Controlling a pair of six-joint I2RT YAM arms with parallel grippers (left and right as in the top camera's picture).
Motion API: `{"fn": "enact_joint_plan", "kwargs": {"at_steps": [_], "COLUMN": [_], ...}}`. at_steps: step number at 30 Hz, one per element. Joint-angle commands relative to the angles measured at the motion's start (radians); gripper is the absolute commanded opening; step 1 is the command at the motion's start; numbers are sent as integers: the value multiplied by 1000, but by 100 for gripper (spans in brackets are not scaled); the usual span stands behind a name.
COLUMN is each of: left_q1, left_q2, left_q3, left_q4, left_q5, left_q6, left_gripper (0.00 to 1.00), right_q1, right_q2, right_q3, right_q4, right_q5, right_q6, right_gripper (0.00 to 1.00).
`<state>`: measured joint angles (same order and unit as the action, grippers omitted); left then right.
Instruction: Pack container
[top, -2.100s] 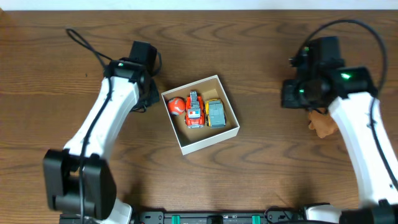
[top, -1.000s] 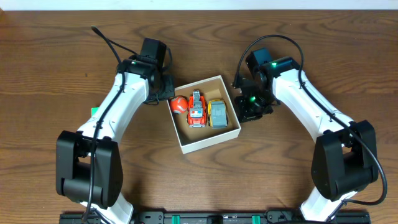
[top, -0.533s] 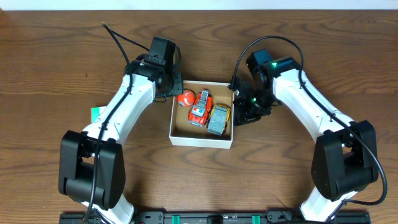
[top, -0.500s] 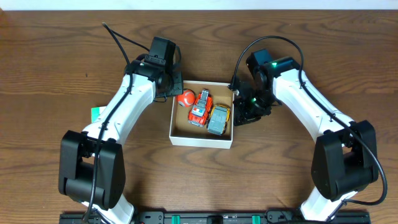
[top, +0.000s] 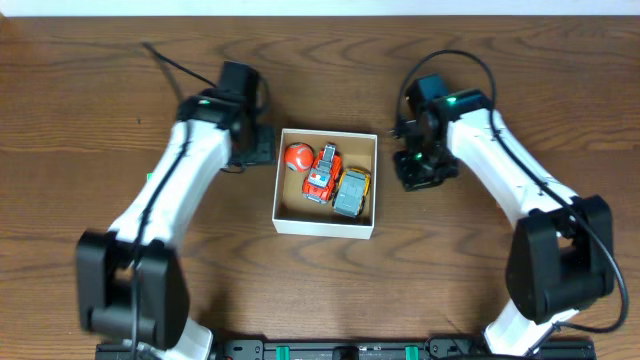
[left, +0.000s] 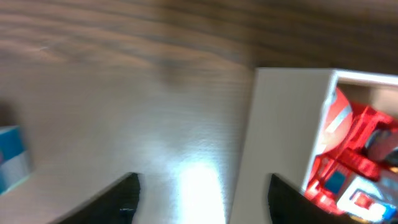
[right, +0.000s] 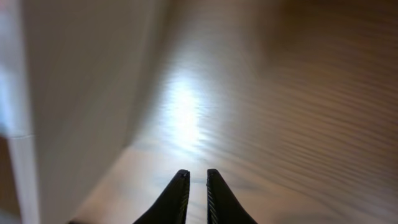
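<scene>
The container, a shallow white box with a brown inside, lies square at the table's middle. It holds a red ball, a red truck and a yellow-grey car. My left gripper hangs just off the box's left wall. In the left wrist view this gripper is open, the white wall behind its right finger. My right gripper sits just right of the box. In the right wrist view it holds nothing, its jaws parted by a narrow gap, the container's wall to its left.
A small blue and white thing lies on the table far left in the left wrist view. Both arms' cables loop over the back of the brown wooden table.
The container was turned square to the table a second ago. Since then both grippers have drawn back from its sides. The left has opened wide and the right has parted slightly.
</scene>
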<state>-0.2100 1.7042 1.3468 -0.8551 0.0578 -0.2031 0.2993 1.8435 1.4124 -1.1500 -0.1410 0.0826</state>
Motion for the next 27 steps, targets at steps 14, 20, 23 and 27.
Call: {"fn": "enact_joint_plan", "kwargs": {"at_steps": [14, 20, 23, 27], "left_q1": [411, 452, 454, 463], "left_q2": [-305, -148, -61, 32], "left_q3": [21, -1, -1, -1], "left_q4": [-94, -94, -93, -95], "left_q5": [-126, -126, -126, -124], "left_q6": [121, 121, 121, 121], "left_gripper": [98, 98, 98, 99], "right_q1": [-122, -129, -129, -129], "right_q2": [-552, -560, -560, -560], "right_q3": [45, 44, 44, 44], "right_q4": [33, 12, 11, 5], "right_q5": [249, 249, 249, 250], "right_q6": [96, 96, 96, 92], "right_gripper": [99, 99, 99, 99]}}
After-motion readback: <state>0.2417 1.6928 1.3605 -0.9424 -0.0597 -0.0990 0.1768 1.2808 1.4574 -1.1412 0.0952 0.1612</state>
